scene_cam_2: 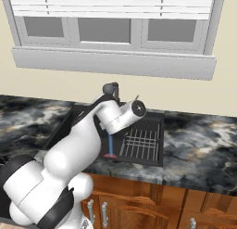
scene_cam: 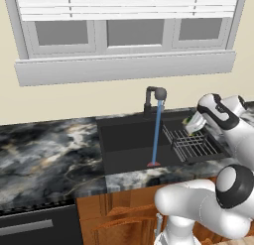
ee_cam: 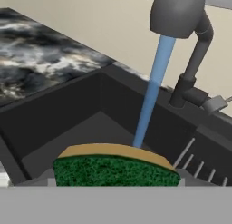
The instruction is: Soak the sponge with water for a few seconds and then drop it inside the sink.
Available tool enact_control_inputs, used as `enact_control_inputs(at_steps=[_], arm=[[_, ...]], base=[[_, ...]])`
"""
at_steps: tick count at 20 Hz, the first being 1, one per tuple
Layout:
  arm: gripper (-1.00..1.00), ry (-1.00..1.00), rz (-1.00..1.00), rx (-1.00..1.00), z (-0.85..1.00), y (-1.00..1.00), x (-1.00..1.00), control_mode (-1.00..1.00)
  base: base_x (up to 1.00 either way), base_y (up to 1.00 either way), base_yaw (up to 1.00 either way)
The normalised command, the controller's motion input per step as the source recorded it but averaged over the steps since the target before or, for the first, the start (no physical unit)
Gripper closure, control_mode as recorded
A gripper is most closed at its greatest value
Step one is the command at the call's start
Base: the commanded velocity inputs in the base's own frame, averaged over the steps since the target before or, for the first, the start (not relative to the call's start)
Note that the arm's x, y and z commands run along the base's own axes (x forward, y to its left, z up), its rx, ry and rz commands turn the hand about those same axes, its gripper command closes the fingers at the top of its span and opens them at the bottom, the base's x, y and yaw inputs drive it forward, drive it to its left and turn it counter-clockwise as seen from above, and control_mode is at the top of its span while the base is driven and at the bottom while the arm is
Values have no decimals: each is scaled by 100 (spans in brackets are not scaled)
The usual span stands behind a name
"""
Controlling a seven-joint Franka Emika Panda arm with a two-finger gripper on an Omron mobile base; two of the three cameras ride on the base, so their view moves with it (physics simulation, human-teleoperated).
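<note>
**Sponge held short of the stream, over the rack side of the basin**

The two-finger gripper (ee_cam: 115, 182) was closed on the small yellow block sponge with its green scrub layer (ee_cam: 115, 166), which sat between the jaws at the bottom of the hand view. In the left base view the sponge (scene_cam: 192, 123) hung above the silver-grey wire dish rack (scene_cam: 193, 145), to the right of the thin light-blue stream of water (scene_cam: 157, 132) falling from the dark faucet (scene_cam: 156, 96).

To soak it well, the sponge would probably need carrying sideways until the stream struck its body, with the grip kept firm and the hand held over the dark charcoal sink (scene_cam: 126, 140), not the rack, so the later drop lands in the basin.

The white arm reached forward from the base, elbow raised, wrist bent down and toward the faucet.
</note>
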Motion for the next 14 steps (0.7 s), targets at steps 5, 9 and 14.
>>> enact_control_inputs(at_steps=[5, 9, 14], arm=[[100, 0, 8, 1, 0, 19, 0, -100], [100, 0, 6, 5, 0, 0, 0, -100], [100, -1, 3, 6, -10, 1, 0, -100]], base=[[0, 0, 0], [0, 0, 0], [0, 0, 0]])
